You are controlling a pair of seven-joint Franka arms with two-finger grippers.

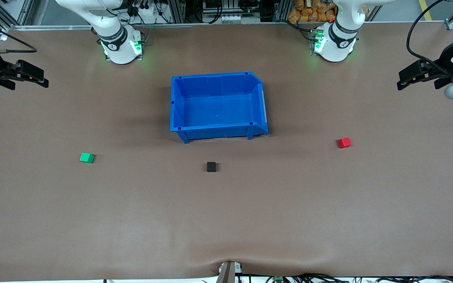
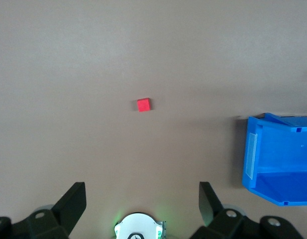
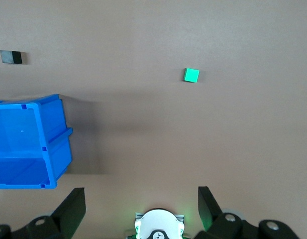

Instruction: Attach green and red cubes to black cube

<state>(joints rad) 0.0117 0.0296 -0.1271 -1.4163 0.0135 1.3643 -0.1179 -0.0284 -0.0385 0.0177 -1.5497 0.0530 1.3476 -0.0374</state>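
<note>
While both arms wait raised at the counter's (image 1: 226, 220) ends, half cut off, the left pincer (image 1: 419, 76) and right pincer (image 1: 28, 76) gape apart. Green cube (image 1: 87, 158), black cube (image 1: 211, 166) and red cube (image 1: 344, 142) sit well apart mid-counter, nearer the camera than the blue bin (image 1: 218, 131).

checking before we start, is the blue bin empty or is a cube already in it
Empty. The blue bin shows only its bare floor; the green cube, black cube and red cube all lie outside it on the table.

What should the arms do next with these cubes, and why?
Probably lower the open right gripper toward the green cube: it lies loose at that arm's end, apart from the black cube. The left gripper, also open, holds nothing.
</note>
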